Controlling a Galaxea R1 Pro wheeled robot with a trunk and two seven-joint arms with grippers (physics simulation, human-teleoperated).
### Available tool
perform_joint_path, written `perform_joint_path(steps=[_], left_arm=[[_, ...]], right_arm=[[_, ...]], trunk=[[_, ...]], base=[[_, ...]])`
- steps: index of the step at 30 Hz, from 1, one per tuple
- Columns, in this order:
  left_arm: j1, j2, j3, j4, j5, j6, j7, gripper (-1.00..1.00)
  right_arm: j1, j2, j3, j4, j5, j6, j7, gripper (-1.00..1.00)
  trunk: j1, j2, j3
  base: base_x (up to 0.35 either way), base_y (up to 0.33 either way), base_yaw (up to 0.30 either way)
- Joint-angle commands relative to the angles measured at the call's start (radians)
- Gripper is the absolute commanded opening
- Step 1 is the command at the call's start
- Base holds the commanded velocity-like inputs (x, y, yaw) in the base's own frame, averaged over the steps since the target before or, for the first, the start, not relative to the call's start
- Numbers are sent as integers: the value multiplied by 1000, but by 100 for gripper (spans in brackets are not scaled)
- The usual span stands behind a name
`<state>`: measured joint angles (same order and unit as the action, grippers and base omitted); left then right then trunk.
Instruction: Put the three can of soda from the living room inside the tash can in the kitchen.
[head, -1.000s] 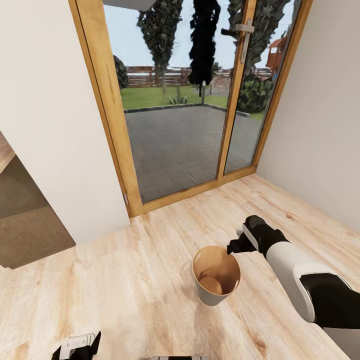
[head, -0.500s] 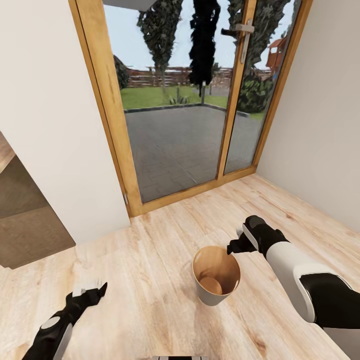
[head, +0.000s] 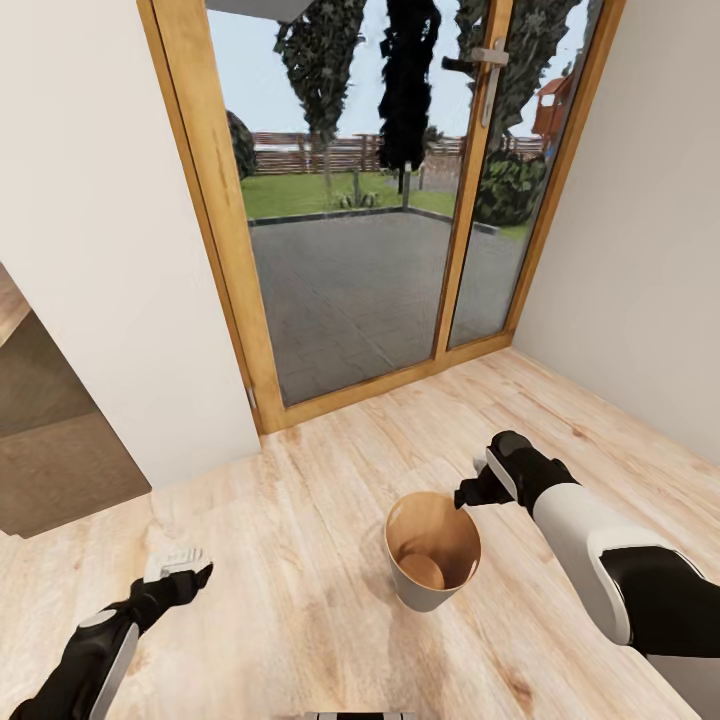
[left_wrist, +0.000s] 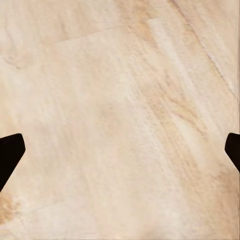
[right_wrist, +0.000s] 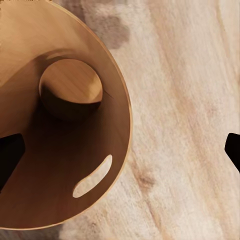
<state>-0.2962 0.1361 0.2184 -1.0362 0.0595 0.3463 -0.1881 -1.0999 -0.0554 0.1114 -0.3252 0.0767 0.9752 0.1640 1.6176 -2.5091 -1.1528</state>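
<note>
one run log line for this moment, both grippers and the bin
right gripper: open, above bin rim | left gripper: open, over bare floor | bin: upright on floor, no cans visible inside

Head camera looks forward and down over a wood floor (head: 300, 560) toward glass doors (head: 370, 200). Left wrist camera faces straight down, close to bare floor. Right wrist camera looks down into the bin (right_wrist: 65, 150), which it shares with the head view (head: 432, 595).
</note>
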Motion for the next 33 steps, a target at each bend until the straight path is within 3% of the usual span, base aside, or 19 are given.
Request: perform_joint_path(steps=[1, 11, 33], left_arm=[[-1, 2, 0, 1, 0, 18, -5, 100], [-6, 16, -2, 4, 0, 155, -25, 100], [-6, 17, 0, 8, 0, 152, -23, 100]], right_arm=[[0, 0, 0, 0, 0, 0, 0, 100], [6, -3, -1, 2, 0, -1, 0, 100], [11, 0, -1, 2, 0, -1, 0, 100]], trunk=[[0, 0, -4], [5, -3, -43], [15, -8, -128]], base=[[0, 0, 0], [0, 0, 0], [0, 0, 0]])
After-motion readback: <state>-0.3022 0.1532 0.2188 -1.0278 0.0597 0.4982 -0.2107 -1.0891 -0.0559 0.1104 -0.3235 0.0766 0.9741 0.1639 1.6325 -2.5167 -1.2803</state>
